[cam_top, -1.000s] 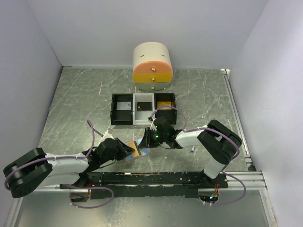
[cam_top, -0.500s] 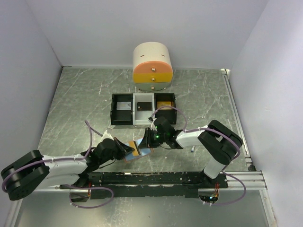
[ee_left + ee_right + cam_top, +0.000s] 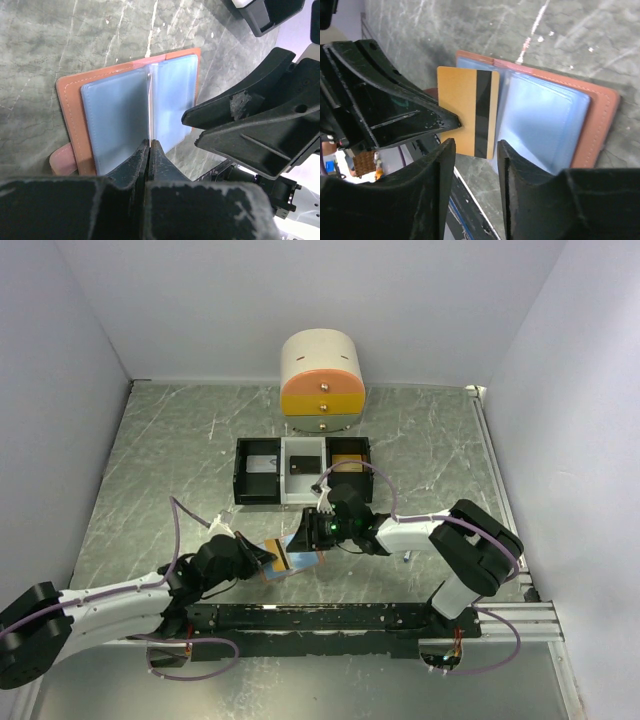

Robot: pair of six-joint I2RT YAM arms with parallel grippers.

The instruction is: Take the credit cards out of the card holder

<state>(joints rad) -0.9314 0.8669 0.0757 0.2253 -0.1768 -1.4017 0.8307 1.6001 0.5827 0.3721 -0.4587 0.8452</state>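
Nearest to us, our left gripper (image 3: 150, 150) is pinched tight on a thin edge. The right wrist view shows what that edge belongs to: the gold card (image 3: 460, 110) with its black stripe, standing upright and gripped at one side by the left fingers. It is just above the near page of the card holder (image 3: 67, 95), and as far as we can tell it is out of its sleeve.

The card holder lies open and flat on the table (image 3: 160, 460), between the two grippers, with its blue sleeves facing up. We see no other card in the sleeves that face the cameras, though we cannot say what may be tucked deeper.

Just beyond it, our right gripper (image 3: 475, 145) hangs close over the holder. Its jaws are parted a little and it is holding nothing.

Farther back stand the trays (image 3: 240, 490). The left one holds a pale grey flat thing, the middle one a dark thing and the right one something orange. They may be cards taken out already, but they are too small for us to be sure. Behind them is a round drawer chest (image 3: 322, 370).

We judge the task well along. The gold card is free in the left gripper, and what is left is to set it down clear of the holder.
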